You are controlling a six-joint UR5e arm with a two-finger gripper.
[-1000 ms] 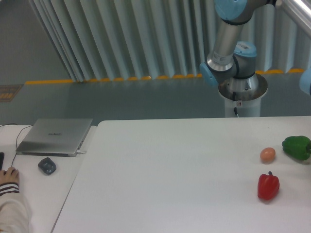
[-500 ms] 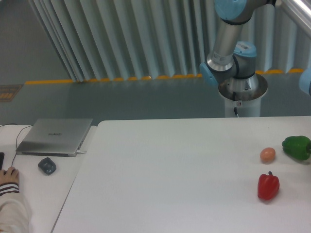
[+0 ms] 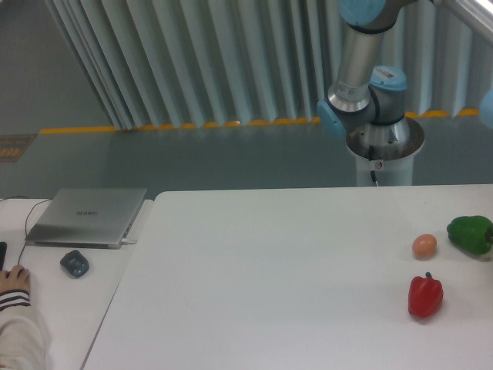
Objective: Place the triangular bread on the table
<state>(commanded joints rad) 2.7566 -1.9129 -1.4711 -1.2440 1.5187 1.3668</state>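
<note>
A closed laptop and a mouse lie far left. On the tabletop, an orange ball, red pepper and green pepper cluster right. Neither the tool nor the triangular bread is in view, so the tool's state cannot be told.

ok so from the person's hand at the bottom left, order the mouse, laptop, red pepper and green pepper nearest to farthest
From the person's hand on the side desk:
1. Dark grey computer mouse, right beside it.
2. Closed silver-grey laptop, behind the mouse.
3. Glossy red bell pepper, far across the white table.
4. Green bell pepper, at the table's right edge.
</note>
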